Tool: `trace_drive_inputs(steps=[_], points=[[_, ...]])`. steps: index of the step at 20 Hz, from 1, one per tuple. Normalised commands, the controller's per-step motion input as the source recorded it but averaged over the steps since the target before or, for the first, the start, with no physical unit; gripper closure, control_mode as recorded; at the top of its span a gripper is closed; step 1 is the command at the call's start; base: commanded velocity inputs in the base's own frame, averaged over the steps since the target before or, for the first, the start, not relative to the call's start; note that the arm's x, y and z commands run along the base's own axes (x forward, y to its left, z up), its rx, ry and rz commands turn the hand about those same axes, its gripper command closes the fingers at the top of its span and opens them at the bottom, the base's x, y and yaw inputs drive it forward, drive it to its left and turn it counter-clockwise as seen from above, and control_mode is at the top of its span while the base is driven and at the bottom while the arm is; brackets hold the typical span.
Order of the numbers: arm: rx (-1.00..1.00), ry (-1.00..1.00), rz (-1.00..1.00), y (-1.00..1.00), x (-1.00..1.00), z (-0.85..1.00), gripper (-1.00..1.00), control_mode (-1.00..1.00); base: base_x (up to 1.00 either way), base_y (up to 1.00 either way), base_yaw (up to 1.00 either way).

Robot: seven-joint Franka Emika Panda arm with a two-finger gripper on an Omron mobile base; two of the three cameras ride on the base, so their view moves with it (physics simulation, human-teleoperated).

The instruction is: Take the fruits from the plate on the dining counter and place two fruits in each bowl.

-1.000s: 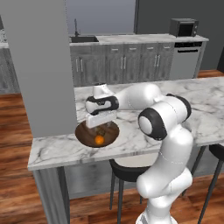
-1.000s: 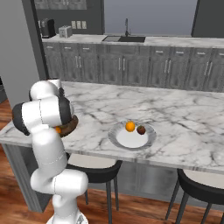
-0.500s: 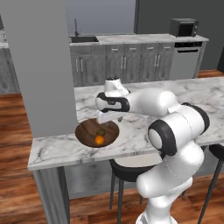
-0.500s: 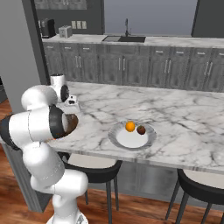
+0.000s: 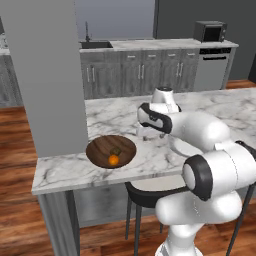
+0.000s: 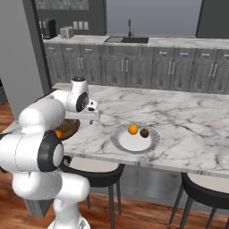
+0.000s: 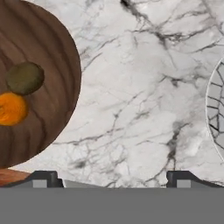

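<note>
In the left base view, the dark brown wood-grained bowl (image 5: 111, 151) sits near the front edge of the long white marble dining counter (image 5: 115, 117) and holds one bright orange fruit (image 5: 114, 159) touching one dark olive-brown fruit (image 5: 116, 150); the two-finger gripper (image 5: 150, 133) hangs just beside the bowl, over bare marble. In the right base view, the round white plate with a light-grey rim (image 6: 135, 138) carries a second bright orange fruit (image 6: 133, 129) and a reddish-brown fruit (image 6: 144, 133), close together near its centre, well apart from the gripper (image 6: 91, 117). In the hand view, the fingertips (image 7: 43, 178) stand wide apart with nothing between them; the wooden bowl and the plate rim (image 7: 214, 114) lie at opposite edges. The fruits are judged light, firm, smooth and prone to rolling. Approach from above and close across the widest part, centred, with moderate force.
</note>
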Motion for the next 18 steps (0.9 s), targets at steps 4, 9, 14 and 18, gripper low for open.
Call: trace_drive_inputs(steps=[4, 9, 14, 18], points=[[0.04, -0.05, -0.15, -0.88, -0.12, 0.24, -1.0, -1.0, 0.0, 0.0, 0.0], [0.01, -0.02, -0.15, -0.81, -0.06, 0.23, -1.0, -1.0, 0.0, 0.0, 0.0], [0.0, 0.0, -0.15, -0.79, -0.01, 0.13, -1.0, -1.0, 0.0, 0.0, 0.0], [0.0, 0.0, -0.14, -0.66, 0.0, 0.0, -1.0, -1.0, 0.0, 0.0, 0.0]])
